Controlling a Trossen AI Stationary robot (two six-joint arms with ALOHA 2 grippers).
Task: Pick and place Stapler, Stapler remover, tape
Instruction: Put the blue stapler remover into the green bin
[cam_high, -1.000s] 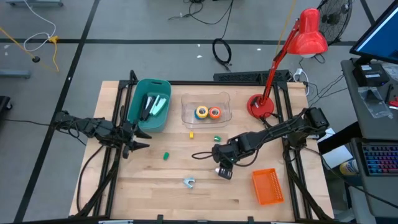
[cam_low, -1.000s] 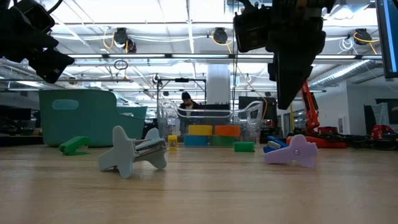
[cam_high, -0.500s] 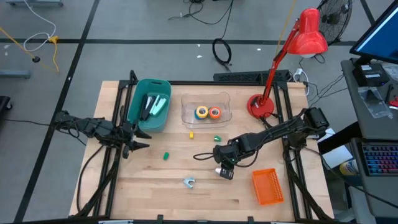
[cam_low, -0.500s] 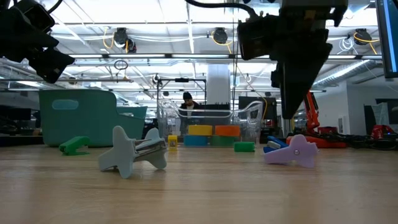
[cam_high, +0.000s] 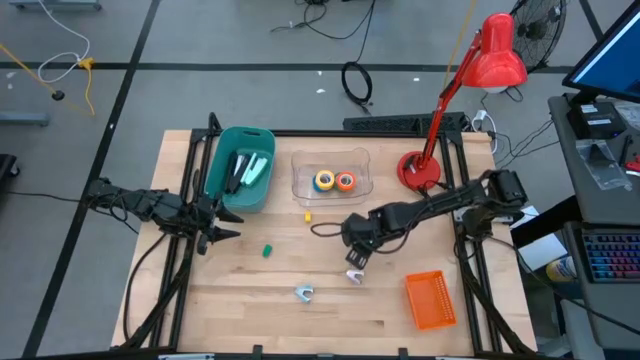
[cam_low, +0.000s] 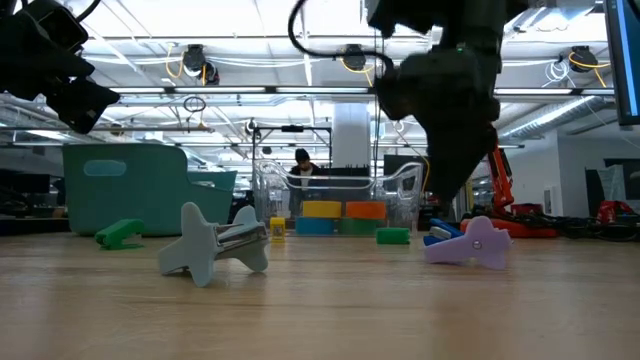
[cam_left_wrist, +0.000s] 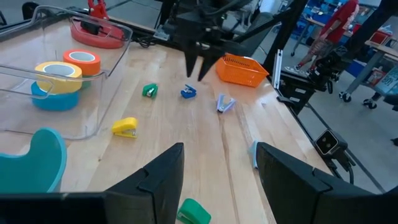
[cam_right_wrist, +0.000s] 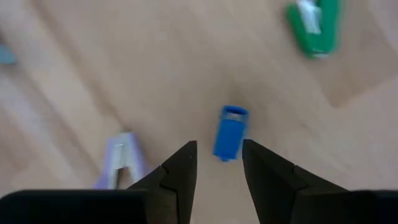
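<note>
Broadly, the sorting looks partly done. Taking the clear plastic tray (cam_high: 301, 178) as the landmark: inside it sit four rolls of tape, blue (cam_left_wrist: 53, 99) under yellow (cam_left_wrist: 58, 70), with orange (cam_left_wrist: 81, 59) beside them. A green roll sits under the orange one. The teal bin (cam_high: 240, 140) just to the tray's left already holds several pale and dark staplers.

Left on the wooden table (cam_high: 240, 300), on the near side of the tray: a small yellow stapler (cam_left_wrist: 125, 127) just in front of the tray's wall, a green mini stapler (cam_left_wrist: 149, 91) and a blue mini stapler (cam_right_wrist: 230, 132) a little further out, a lilac staple remover (cam_left_wrist: 225, 104) beyond those, another green stapler (cam_high: 267, 250) off toward the bin side, and a grey staple remover (cam_high: 304, 292) farthest from the tray. An orange basket (cam_high: 430, 299) stands well apart, toward the table's right corner.

The right gripper (cam_right_wrist: 217, 165) hangs over the table in front of the tray, fingers parted by a narrow gap, grasping nothing; the blue mini stapler lies just ahead of its tips, untouched, and seems the likely next pick. The left gripper (cam_left_wrist: 217, 177) waits beside the bin, spread wide and empty.
</note>
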